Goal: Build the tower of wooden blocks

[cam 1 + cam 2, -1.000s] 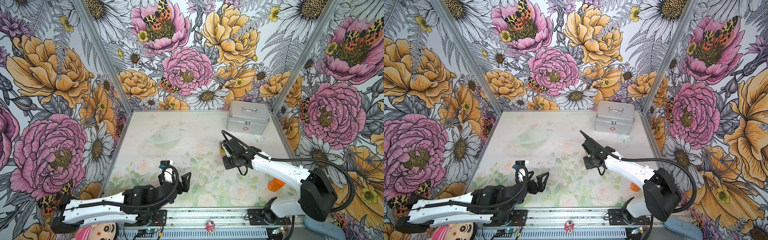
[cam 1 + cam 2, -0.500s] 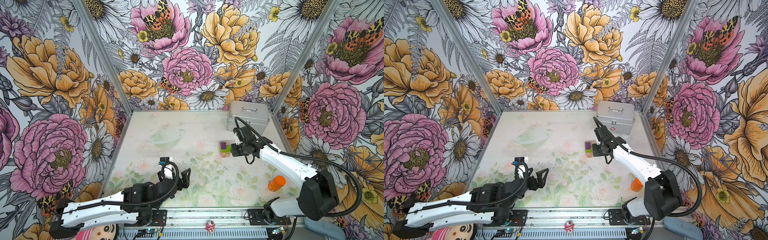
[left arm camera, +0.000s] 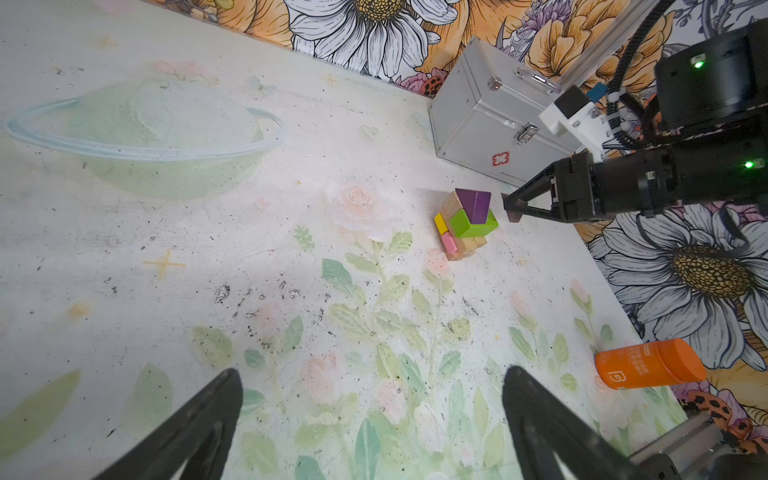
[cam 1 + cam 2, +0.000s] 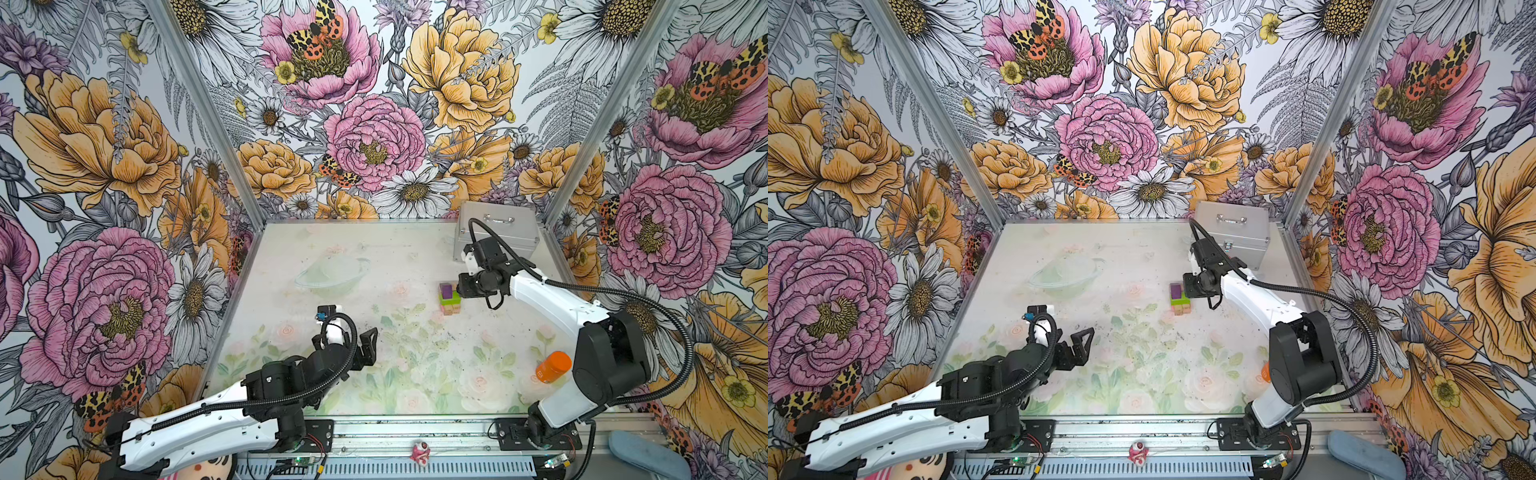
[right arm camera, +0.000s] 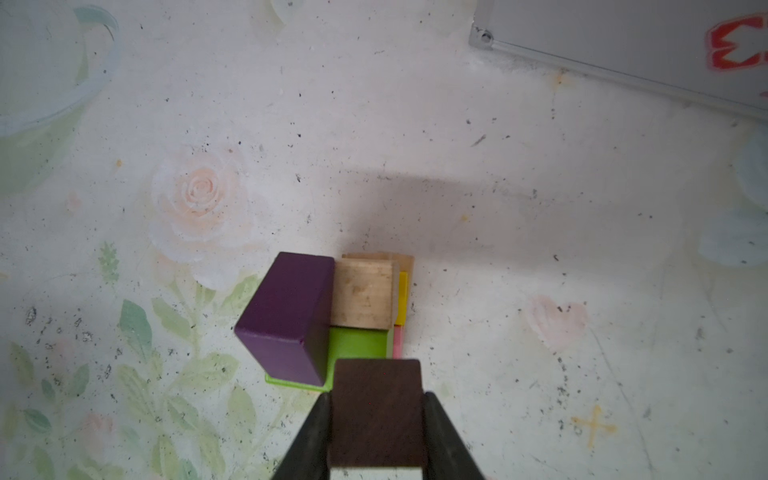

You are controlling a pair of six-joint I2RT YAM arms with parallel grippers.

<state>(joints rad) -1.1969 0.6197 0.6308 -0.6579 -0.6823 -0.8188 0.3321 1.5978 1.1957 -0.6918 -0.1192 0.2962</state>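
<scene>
The wood block tower [image 4: 449,297] [image 4: 1179,300] stands right of the table's middle. It has tan, pink [image 3: 449,244] and yellow [image 3: 440,223] bricks low down, then a lime-green brick [image 3: 471,222] and a tan brick [image 5: 362,293], with a purple brick [image 5: 286,320] skewed on top. My right gripper [image 5: 376,401] is shut on a dark-brown brick [image 5: 376,411] just right of the tower's top, a small gap away in the left wrist view [image 3: 513,209]. My left gripper [image 4: 368,345] [image 3: 372,378] hangs open and empty over the front left.
A silver metal case [image 4: 498,228] stands in the back right corner, close behind the right wrist. An orange bottle [image 4: 552,366] stands near the front right by the right arm's base. Aluminium posts and flowered walls close in the table.
My right gripper has carried the dark-brown brick back and to the right, from over the tower to beside its top, which uncovered the tower. The left arm has barely shifted.
</scene>
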